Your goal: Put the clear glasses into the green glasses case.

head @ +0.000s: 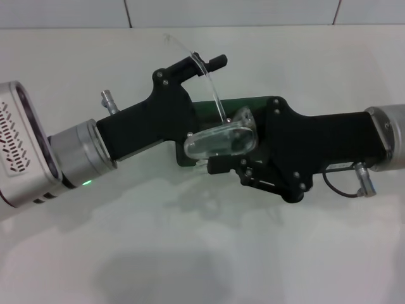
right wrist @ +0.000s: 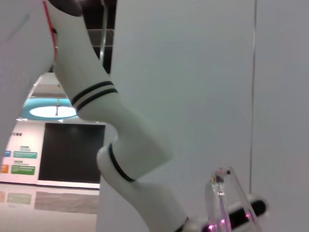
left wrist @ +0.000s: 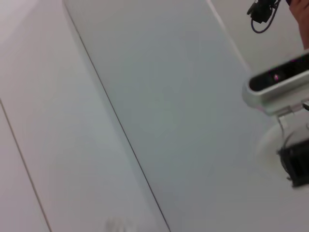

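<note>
Head view: the left gripper [head: 209,63] and right gripper [head: 221,166] meet over the white table [head: 202,253]. The clear glasses [head: 218,140] sit between them above the green glasses case [head: 237,105], which both arms mostly hide. The left gripper's fingers are apart; the right gripper's are nearly closed, most likely on the glasses.

Left wrist view: wall panels, and the right arm's wrist camera and gripper at the right edge.

Right wrist view: the left arm [right wrist: 116,145] and a clear glasses arm [right wrist: 224,193].

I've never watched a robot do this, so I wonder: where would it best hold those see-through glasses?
Probably by a clear arm: the thin arm of the clear glasses rises between the left gripper's open fingers. Coming from the side spares the curved lens, which hangs over the green glasses case near the right gripper.
</note>
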Controlling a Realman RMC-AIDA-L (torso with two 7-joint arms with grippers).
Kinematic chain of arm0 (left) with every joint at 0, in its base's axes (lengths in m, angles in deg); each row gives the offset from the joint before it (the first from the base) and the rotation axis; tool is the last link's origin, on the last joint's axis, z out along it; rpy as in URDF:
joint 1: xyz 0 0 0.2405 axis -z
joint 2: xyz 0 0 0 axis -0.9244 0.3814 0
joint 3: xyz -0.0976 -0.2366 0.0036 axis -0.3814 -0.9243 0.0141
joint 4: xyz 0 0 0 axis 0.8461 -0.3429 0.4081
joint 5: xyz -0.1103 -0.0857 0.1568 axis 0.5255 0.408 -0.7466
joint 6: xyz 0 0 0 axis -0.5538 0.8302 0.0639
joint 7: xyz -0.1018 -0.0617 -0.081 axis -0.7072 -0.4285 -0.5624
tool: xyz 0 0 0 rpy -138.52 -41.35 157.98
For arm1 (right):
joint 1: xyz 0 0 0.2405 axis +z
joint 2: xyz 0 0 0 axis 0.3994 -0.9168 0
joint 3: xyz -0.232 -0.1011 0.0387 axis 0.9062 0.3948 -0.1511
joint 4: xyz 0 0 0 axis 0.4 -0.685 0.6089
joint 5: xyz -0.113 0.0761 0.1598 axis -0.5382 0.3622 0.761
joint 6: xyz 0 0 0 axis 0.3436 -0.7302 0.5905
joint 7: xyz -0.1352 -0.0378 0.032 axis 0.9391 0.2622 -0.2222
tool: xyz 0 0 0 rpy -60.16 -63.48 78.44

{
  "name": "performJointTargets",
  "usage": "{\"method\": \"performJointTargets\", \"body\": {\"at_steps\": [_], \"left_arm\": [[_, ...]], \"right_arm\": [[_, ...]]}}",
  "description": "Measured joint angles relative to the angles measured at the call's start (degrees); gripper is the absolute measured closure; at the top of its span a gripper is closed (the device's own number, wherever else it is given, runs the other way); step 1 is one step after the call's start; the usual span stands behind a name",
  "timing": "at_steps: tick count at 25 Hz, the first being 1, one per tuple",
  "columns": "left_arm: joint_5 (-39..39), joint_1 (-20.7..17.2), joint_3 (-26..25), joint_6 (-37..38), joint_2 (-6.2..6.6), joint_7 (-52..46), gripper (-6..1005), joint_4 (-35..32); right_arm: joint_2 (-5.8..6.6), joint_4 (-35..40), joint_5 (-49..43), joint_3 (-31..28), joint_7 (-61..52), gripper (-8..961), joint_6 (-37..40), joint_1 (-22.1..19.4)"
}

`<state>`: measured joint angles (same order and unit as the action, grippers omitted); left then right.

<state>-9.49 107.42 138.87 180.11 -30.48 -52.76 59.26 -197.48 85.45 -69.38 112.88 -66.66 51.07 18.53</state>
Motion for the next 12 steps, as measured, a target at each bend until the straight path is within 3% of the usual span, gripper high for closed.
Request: {"method": "performJointTargets", "body": {"at_steps": [12], "left_arm": [[6.39,-4.17,-0.07,1.35,-0.05,12.47,292,-5.62]], "right_arm": [[0.50,-0.66,-0.56,2.27,-5.66,834,-4.79,-0.18]]}}
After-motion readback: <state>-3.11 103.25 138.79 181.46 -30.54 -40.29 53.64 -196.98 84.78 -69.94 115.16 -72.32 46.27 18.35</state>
